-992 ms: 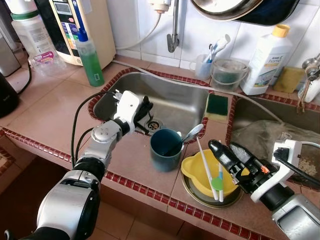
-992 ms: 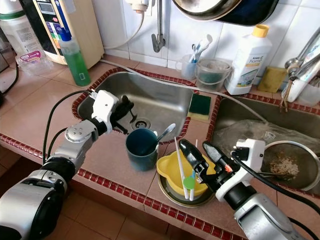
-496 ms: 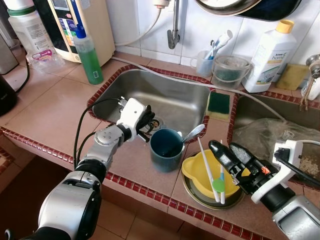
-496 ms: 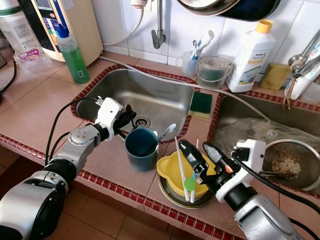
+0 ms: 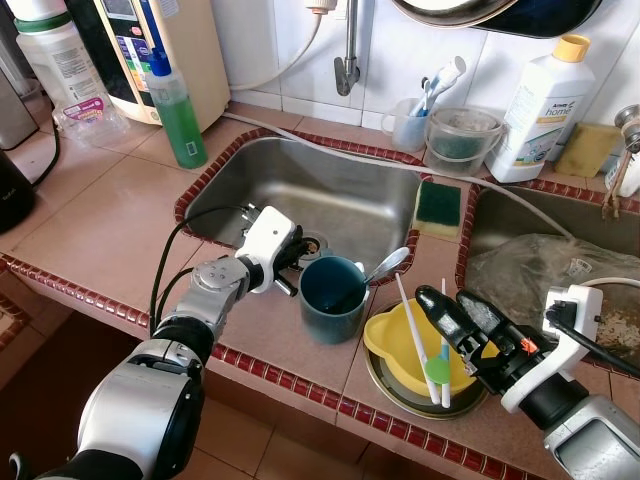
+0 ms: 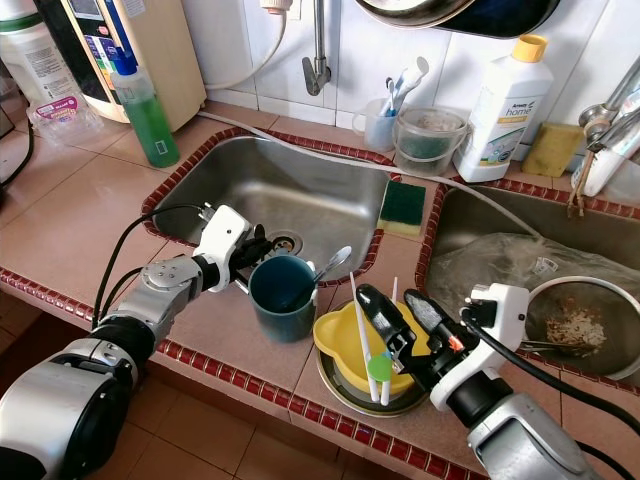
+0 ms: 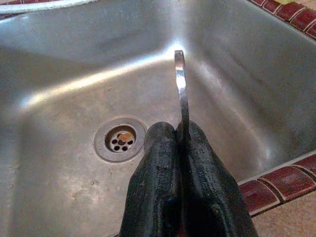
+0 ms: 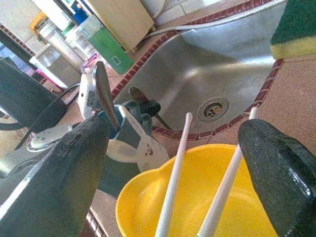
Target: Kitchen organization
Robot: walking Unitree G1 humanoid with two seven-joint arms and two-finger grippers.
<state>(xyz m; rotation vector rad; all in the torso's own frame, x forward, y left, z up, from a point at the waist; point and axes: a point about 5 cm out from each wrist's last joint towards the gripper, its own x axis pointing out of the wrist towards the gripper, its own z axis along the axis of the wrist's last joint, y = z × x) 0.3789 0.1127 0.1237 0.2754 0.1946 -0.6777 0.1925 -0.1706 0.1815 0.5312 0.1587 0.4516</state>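
Observation:
My left gripper [image 5: 288, 262] hovers at the sink's near rim, just left of the dark blue cup [image 5: 332, 300], which holds a spoon [image 5: 386, 264]. In the left wrist view its fingers [image 7: 157, 173] are shut on a thin metal utensil [image 7: 181, 91] that sticks out over the sink drain [image 7: 120, 139]. My right gripper [image 5: 452, 303] is open, its fingers spread wide above the yellow bowl [image 5: 395, 350]. Two white sticks [image 8: 174, 173] lean in that bowl, which rests on a round metal plate [image 5: 392, 398].
The steel sink [image 5: 340, 190] lies behind the cup, with a green sponge [image 5: 435, 208] on its right rim. A green soap bottle [image 5: 178, 105], a toothbrush cup [image 5: 408, 128], a clear tub [image 5: 460, 145] and a white detergent bottle [image 5: 545, 95] line the back. A second basin with a strainer [image 6: 575, 330] is at right.
My left gripper has lowered at the sink's near rim, right beside the blue cup, still holding the utensil. The right gripper has barely moved and stays open.

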